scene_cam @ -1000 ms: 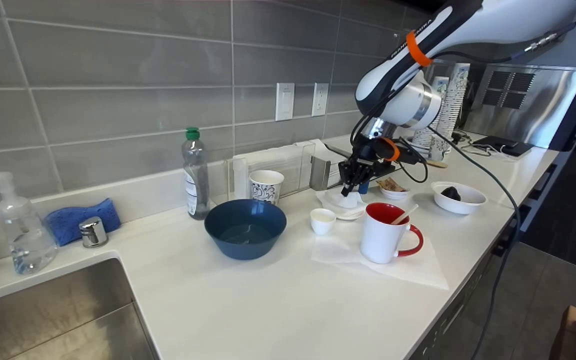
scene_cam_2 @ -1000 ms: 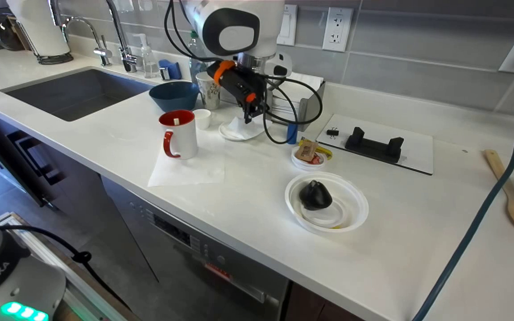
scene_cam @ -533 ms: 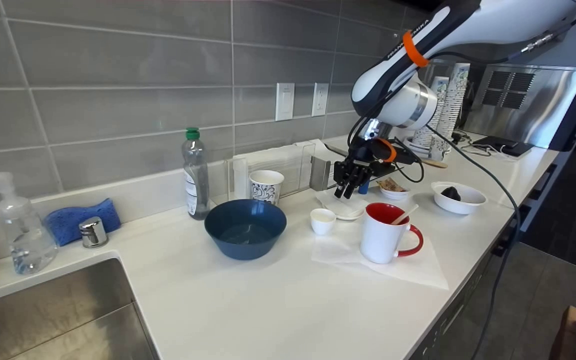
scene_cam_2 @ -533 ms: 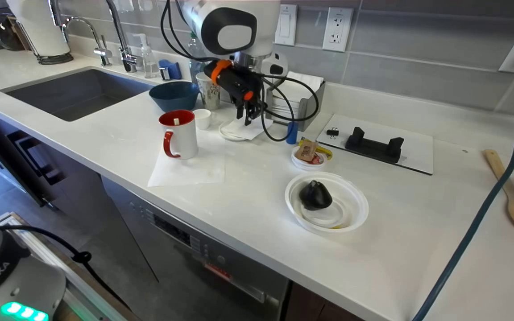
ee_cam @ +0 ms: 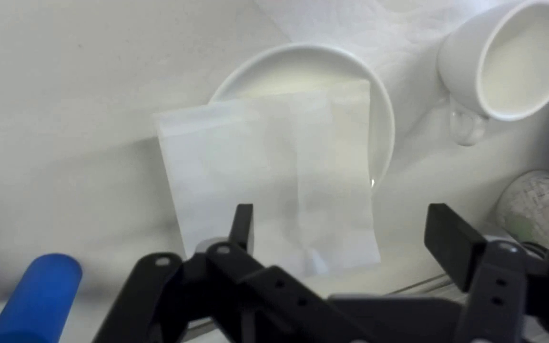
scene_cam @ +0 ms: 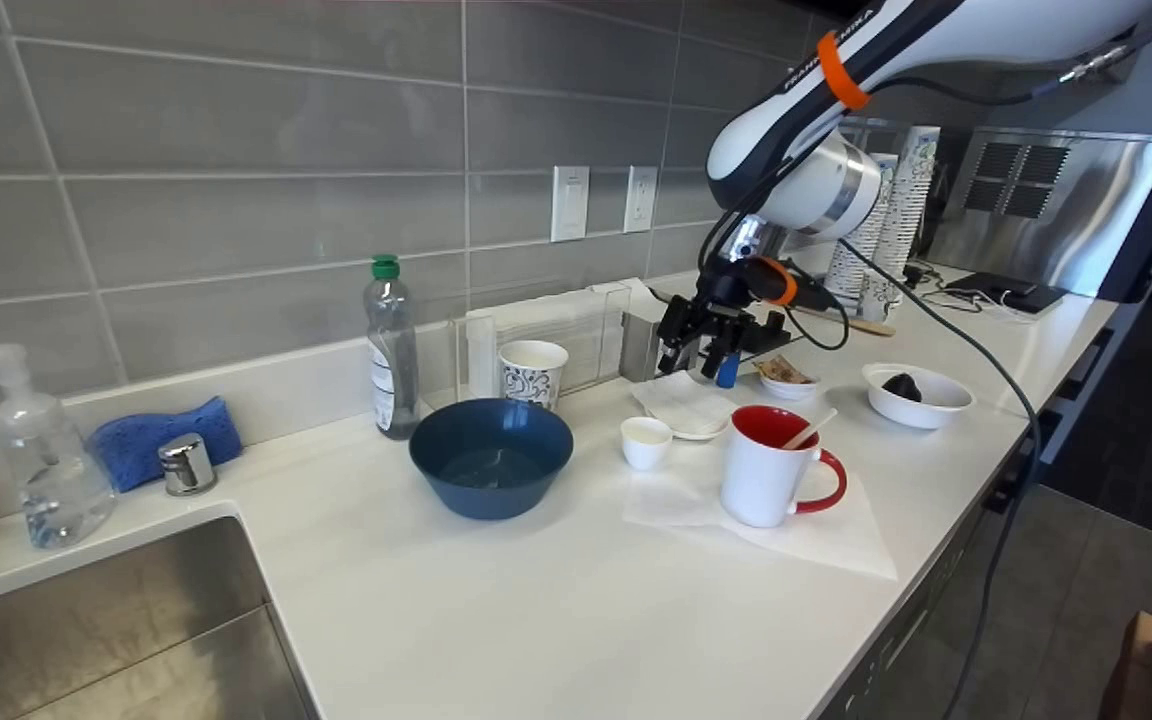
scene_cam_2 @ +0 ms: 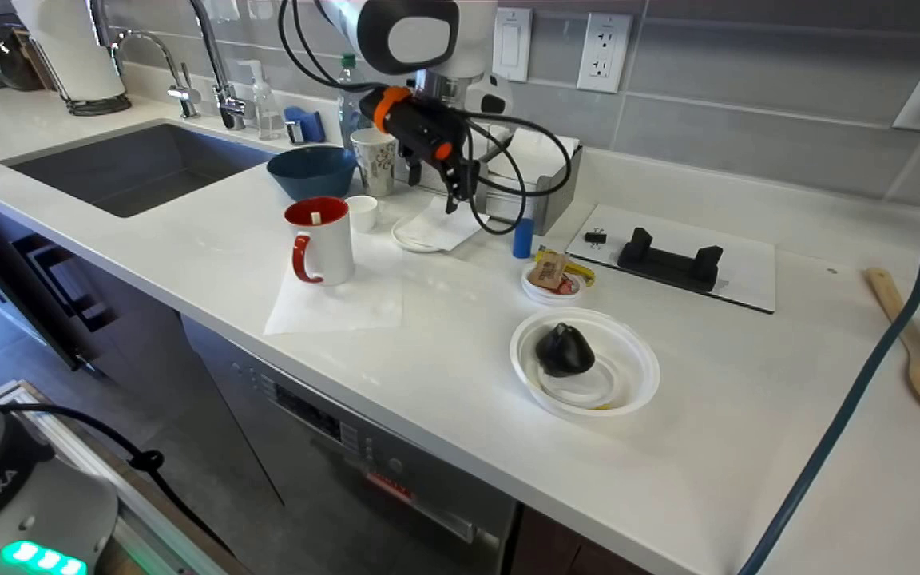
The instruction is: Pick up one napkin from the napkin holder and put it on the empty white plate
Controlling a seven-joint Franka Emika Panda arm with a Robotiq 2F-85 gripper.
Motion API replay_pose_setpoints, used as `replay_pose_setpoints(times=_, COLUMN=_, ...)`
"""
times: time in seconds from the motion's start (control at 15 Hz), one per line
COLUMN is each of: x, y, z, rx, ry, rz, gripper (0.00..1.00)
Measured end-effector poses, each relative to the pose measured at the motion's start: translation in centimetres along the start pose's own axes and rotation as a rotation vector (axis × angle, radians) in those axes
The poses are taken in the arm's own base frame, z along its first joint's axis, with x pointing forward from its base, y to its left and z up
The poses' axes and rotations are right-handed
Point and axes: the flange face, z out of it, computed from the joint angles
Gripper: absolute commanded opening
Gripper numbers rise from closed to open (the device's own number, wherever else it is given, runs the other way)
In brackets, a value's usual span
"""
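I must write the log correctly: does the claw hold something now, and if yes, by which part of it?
Nothing is held: the claw is open; the napkin lies on the white plate, overhanging its rim.

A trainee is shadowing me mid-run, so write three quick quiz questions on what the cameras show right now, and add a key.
1. True or false: in the wrist view, the claw has its jaws apart.

2. Pick one: how does the napkin lie relative to the white plate?
A) wholly within its rim
B) partly over it, sticking out past the rim
C) wholly off it

3. Fill in: the inside of the large white mug is coloured ____.

Key: 1 true; 2 B; 3 red.
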Motion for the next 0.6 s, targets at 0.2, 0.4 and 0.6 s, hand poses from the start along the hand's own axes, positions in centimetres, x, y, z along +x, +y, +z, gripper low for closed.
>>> replay_pose_setpoints(times=0.2, x=-0.2, y=-0.6, z=-4.5, rx=-0.029, ry=0.037, rz=-0.052, gripper=1.0)
replay_pose_setpoints(times=0.4, x=-1.5, y=-0.8, z=-9.5, rx=-0.065, ry=0.095, rz=-0.152, gripper=1.0)
replay_pose_setpoints(times=0.6, x=-4.0, y=0.4, z=-13.9, rx=-0.085, ry=0.127, rz=-0.212, gripper=1.0)
